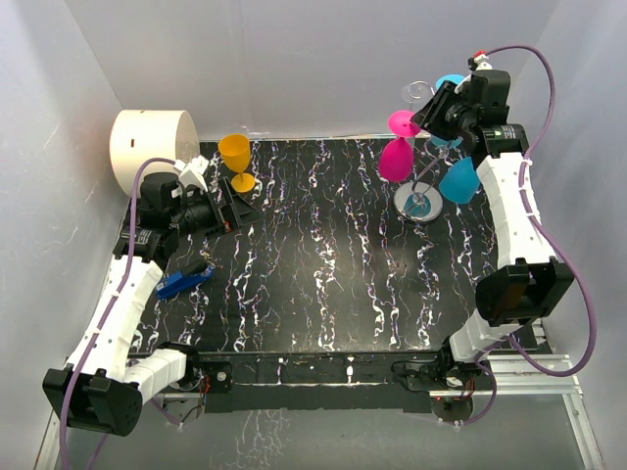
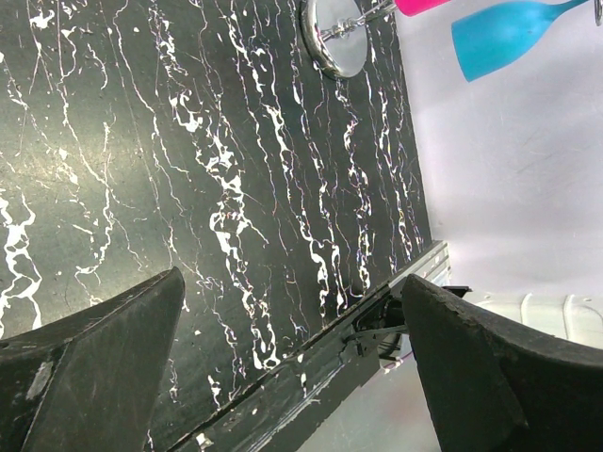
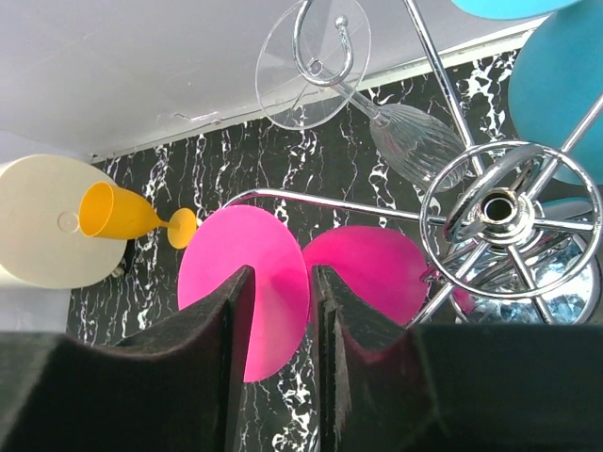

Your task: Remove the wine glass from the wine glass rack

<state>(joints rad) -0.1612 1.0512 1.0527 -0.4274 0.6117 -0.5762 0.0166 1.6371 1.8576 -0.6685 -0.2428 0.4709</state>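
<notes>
The silver wire wine glass rack (image 1: 421, 203) stands at the back right; its hub (image 3: 497, 202) and disc base (image 2: 336, 38) show in the wrist views. Upside down on its arms hang a pink wine glass (image 1: 396, 160), a clear one (image 1: 416, 93) and blue ones (image 1: 458, 181). My right gripper (image 1: 428, 116) is at the top of the rack. Its jaws (image 3: 283, 273) are closed to a narrow gap at the rim of the pink glass's round foot (image 3: 236, 254). My left gripper (image 1: 240, 211) is open and empty above the table at the left (image 2: 292, 278).
An orange glass (image 1: 236, 160) stands upright at the back left beside a white cylinder (image 1: 152, 147). A blue object (image 1: 184, 280) lies by the left arm. White walls close in the table on three sides.
</notes>
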